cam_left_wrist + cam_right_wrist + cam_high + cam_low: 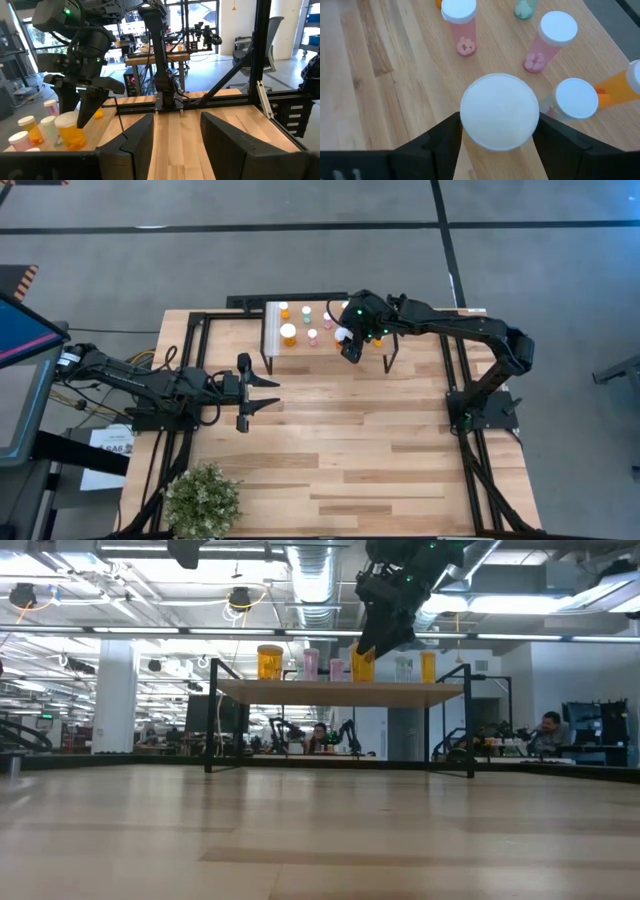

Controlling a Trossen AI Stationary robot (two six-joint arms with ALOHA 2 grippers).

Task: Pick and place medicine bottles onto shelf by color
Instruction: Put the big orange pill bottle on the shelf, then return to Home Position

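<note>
the right gripper (pixel 348 346) hangs over the shelf (pixel 370 358), and a large orange bottle (pixel 70 131) with a wide white cap (pixel 499 111) stands straight below it, between the two dark fingers (pixel 438 142). the bottle's long axis is upright, in line with the downward-pointing gripper, so the relation that matters is vertical: the cap sits right between the fingers, which flank it at cap height. whether the pads touch the cap or stand just off it i cannot tell; the jaws are spread about as wide as the cap itself. from the left wrist view the bottle's base appears to rest on the shelf top, so my judgement is that opening the fingers and backing away is what the next move calls for.

room is tight: pink bottles (pixel 461 26) and another capped bottle (pixel 575 99) stand close around it, so any sideways drift could tip a neighbour.

the left gripper (pixel 262 392) waits well apart over the tabletop (pixel 350 460), half spread and holding nothing; the right arm is plainly the nearer one
</note>
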